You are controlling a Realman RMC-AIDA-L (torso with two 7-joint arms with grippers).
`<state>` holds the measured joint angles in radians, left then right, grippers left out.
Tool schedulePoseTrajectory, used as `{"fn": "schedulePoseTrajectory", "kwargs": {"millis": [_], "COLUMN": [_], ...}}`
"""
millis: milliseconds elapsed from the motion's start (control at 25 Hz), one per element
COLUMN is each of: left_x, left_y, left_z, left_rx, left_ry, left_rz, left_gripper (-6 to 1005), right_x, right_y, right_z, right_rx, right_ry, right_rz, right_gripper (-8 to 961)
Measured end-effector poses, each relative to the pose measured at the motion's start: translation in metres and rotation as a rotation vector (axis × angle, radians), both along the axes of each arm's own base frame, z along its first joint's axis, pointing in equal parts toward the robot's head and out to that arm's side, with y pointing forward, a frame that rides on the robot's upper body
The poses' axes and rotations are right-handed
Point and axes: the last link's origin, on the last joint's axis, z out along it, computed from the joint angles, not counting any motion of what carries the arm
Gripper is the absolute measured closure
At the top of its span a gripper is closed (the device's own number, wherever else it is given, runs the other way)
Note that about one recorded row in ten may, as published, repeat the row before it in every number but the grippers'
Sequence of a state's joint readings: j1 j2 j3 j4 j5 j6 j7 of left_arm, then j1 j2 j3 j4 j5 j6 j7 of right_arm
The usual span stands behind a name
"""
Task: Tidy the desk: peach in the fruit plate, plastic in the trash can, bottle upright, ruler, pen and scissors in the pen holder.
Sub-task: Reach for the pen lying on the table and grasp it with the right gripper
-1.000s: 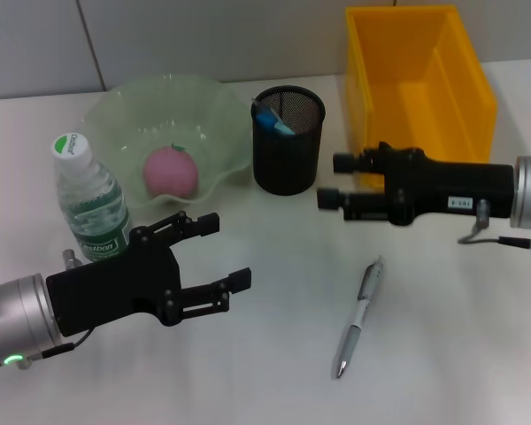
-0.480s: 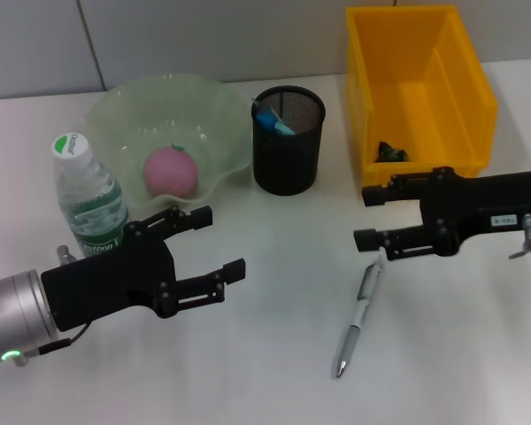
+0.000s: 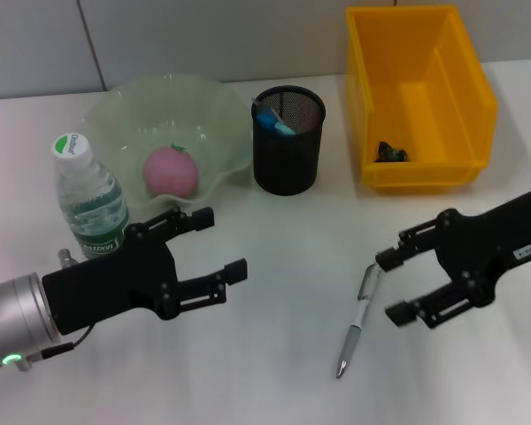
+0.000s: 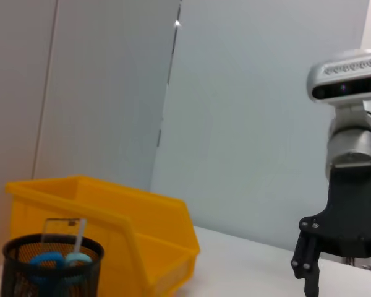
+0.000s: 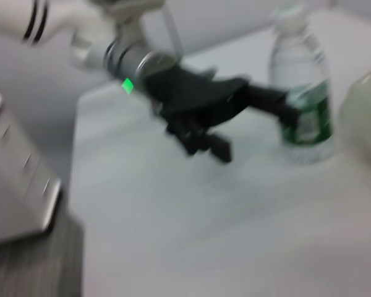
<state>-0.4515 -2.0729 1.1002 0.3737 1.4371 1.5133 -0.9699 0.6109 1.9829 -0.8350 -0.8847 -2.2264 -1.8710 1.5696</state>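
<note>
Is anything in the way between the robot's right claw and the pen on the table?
Nothing visible is in the way. The right gripper is open and sits just beside the upper end of the pen, with only bare white table between them. The left gripper is off to the other side.

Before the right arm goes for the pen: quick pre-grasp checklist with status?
1. right gripper open: ok, jaws spread.
2. Aligned with the pen: not yet, its fingertips are both to the right of the pen's upper end; height above the table cannot tell.
3. Pen free to lift: ok, lying alone on the table, nothing on it.
4. pen holder ready: ok, upright, blue-handled scissors and ruler already inside, room left.
5. left gripper out of the way: ok, open, well left of the pen, beside the upright bottle.
6. Path from pen to holder: ok, bare table between.
</note>
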Motion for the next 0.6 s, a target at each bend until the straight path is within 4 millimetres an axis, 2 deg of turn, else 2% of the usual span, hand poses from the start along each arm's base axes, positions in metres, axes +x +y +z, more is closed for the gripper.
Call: {"fn": "schedulePoseTrajectory", "kwargs": {"millis": [360, 600], "left_x": [0.002, 0.003], "left_y": [-0.006, -0.007], "left_z": [-0.006, -0.009], "left_rx": [-0.037, -0.047], "left_ry": [0.012, 0.003], "left_rz": [-0.021, -0.019], "left_gripper": [138, 138], "right_x": [-0.026, -0.049], "right_y": [0.015, 0.028], "right_z": [-0.007, -0.011], "right_rx": [-0.115, -0.158], "right_ry": [-0.194, -0.299], "right_rz": [0.117, 0.285], "right_gripper": [197, 197]}}
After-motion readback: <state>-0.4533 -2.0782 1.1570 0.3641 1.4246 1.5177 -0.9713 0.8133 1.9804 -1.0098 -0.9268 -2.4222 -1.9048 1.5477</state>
